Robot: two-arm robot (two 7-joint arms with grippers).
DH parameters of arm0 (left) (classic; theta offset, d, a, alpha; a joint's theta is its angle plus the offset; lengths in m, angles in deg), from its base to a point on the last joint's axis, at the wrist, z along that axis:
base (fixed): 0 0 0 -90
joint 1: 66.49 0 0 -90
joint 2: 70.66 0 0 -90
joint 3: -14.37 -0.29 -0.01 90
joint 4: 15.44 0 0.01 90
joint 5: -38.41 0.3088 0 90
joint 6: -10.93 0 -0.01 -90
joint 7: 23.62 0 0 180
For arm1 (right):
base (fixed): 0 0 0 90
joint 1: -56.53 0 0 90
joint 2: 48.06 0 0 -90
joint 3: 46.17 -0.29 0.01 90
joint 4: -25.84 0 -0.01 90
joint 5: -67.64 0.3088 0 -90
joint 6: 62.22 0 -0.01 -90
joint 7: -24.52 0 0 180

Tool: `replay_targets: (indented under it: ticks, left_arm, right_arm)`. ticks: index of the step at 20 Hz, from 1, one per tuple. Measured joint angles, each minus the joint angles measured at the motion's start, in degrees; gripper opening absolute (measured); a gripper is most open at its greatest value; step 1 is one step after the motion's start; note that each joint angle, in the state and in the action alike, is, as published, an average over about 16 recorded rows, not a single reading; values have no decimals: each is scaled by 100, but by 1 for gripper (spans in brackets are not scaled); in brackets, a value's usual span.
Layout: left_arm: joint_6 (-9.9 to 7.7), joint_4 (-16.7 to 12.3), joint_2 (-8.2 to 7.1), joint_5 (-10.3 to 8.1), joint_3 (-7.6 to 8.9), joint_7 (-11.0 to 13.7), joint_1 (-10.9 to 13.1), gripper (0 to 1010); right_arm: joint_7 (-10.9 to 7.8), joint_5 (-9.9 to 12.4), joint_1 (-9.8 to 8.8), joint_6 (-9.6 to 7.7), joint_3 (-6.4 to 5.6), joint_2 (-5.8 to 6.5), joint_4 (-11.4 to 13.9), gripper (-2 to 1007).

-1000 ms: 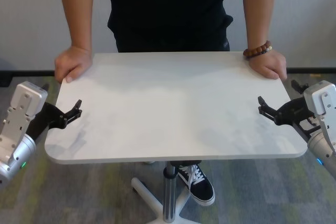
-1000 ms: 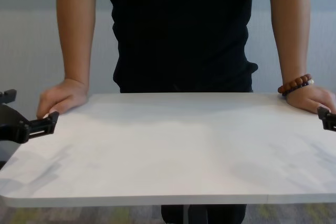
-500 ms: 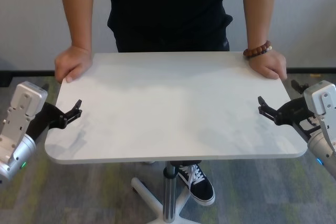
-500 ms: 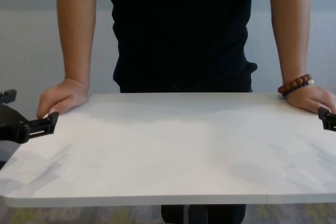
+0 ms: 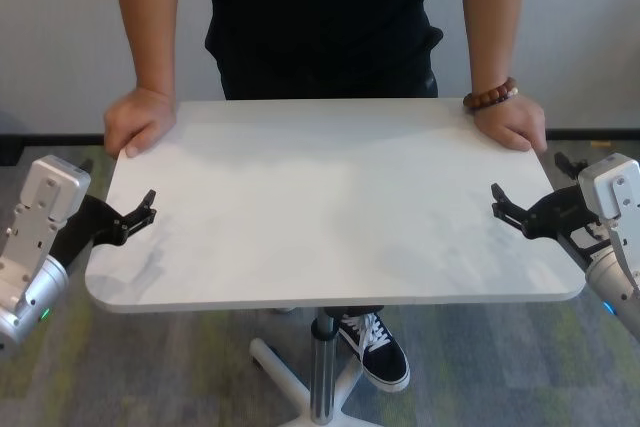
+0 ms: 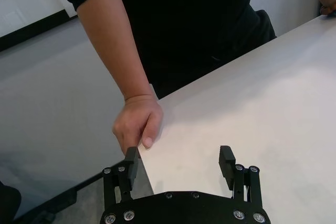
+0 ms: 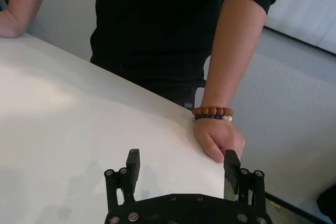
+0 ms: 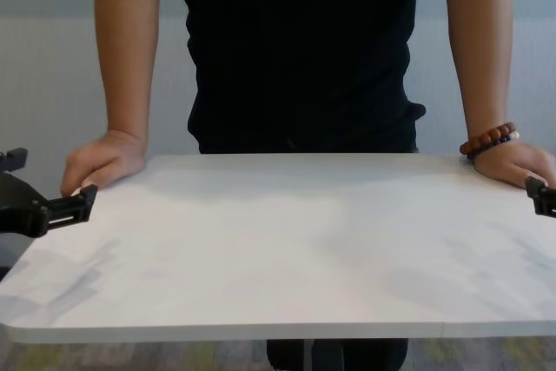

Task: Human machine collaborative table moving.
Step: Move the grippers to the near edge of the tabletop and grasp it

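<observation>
The table (image 5: 330,197) is a white top with rounded corners. The human (image 5: 320,17), in black, stands at its far side, one hand (image 5: 140,119) on each far corner, a bead bracelet (image 5: 490,95) on one wrist. My left gripper (image 5: 143,211) stands open at the table's left edge. In the left wrist view this left gripper (image 6: 178,160) has one finger over the top and the other beyond the edge, near the human's hand (image 6: 137,124). My right gripper (image 5: 503,203) stands open at the right edge. The right wrist view shows the right gripper (image 7: 182,162) the same way, near the braceleted hand (image 7: 218,139).
A silver pedestal pole (image 5: 321,367) on white feet (image 5: 272,362) carries the top. The human's black sneaker (image 5: 382,349) shows under the table beside the pole. Grey carpet lies around, and a pale wall stands behind the human.
</observation>
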Motion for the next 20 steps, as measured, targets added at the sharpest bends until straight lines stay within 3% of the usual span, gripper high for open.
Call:
replay_targets:
  ticks: [6, 11, 16, 20]
  left_arm:
    - [5, -71, -22, 104, -10, -15, 50, 1000]
    - [95, -294, -158, 290, 30, -102, 276, 1000]
    - [260, -741, -476, 569, 171, -288, 769, 1000]
    - [448, -1212, -857, 799, 373, -503, 1361, 1000]
  right_arm:
    - [43, -52, -60, -45, -6, 22, 120, 1000]
    - [170, -204, -244, -199, -11, 81, 438, 1000]
    - [375, -515, -554, -532, 20, 195, 974, 1000]
    - [565, -904, -863, -963, 108, 329, 1498, 1000]
